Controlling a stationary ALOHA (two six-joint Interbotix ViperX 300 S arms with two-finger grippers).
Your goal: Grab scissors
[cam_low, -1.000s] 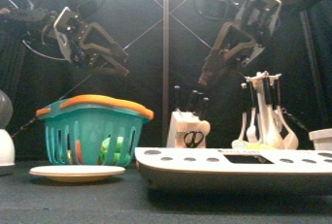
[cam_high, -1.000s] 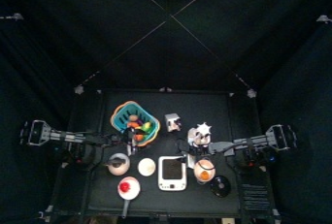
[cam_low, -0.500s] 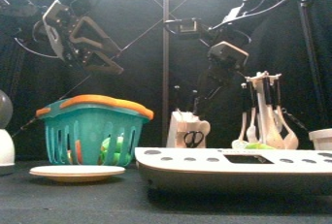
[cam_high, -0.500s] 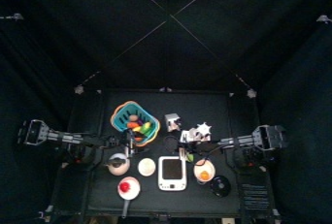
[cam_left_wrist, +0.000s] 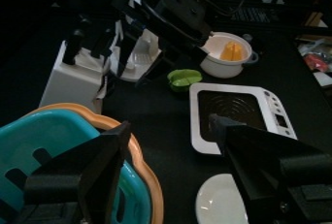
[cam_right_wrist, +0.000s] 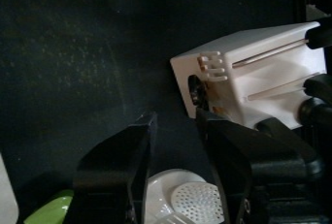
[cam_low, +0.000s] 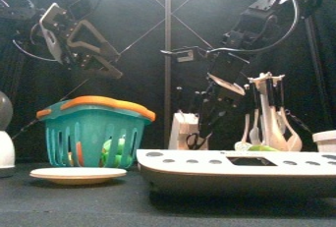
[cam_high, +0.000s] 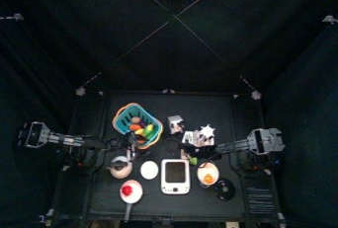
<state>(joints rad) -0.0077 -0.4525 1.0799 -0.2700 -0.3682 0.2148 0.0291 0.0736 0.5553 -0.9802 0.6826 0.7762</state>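
The scissors (cam_low: 194, 141) stand with black handle loops in a white holder (cam_low: 192, 131) between the teal basket and the utensil rack. My right gripper (cam_low: 214, 90) hangs open just in front of the holder, touching nothing. In the right wrist view the open gripper (cam_right_wrist: 177, 123) points at the holder (cam_right_wrist: 259, 65), with a black loop (cam_right_wrist: 199, 94) at its near edge. In the top view the right gripper (cam_high: 201, 150) sits beside the holder (cam_high: 176, 124). My left gripper (cam_low: 100, 60) is open and empty, raised above the basket.
A teal basket with an orange rim (cam_low: 92, 131) stands at the left, a white plate (cam_low: 78, 175) in front of it. A white electric cooktop (cam_low: 243, 167) fills the front. A utensil rack (cam_low: 269, 113) stands close right of the holder. A cooking pot stands by the cooktop.
My right arm has dropped and moved toward the rear, bringing its gripper down close to the white holder. My left arm has barely shifted.
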